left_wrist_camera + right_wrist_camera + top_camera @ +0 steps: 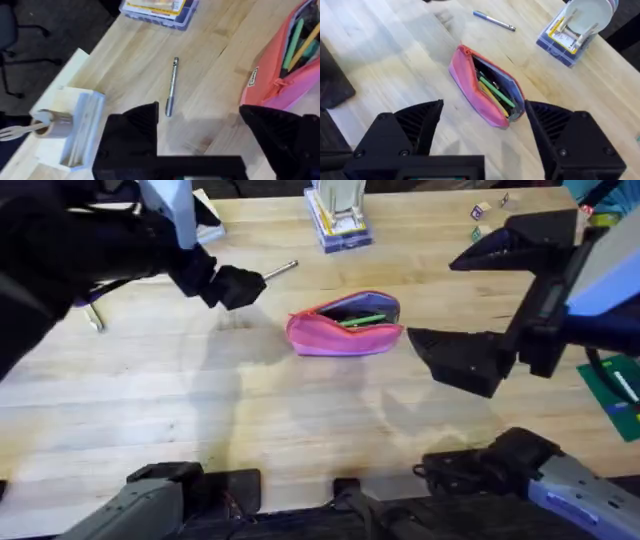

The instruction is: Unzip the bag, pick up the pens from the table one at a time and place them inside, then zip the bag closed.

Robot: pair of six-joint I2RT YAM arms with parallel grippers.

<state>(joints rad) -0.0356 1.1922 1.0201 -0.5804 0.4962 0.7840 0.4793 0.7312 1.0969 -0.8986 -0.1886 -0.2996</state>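
Observation:
The pink bag lies unzipped at mid-table, with green and yellow pens showing against its dark lining. One slim silver pen lies on the table behind and left of the bag. My left gripper hovers just left of that pen. In the left wrist view its fingers stand open above the near end of the pen, and the bag is off to one side. My right gripper is open just right of the bag. From the right wrist, its fingers frame the bag.
A clear box with a white stand sits at the back centre. A white holder with a tape roll stands at the table's back edge, left of centre. A metal piece lies at the left, small cubes at the back right, and a green item at the right edge.

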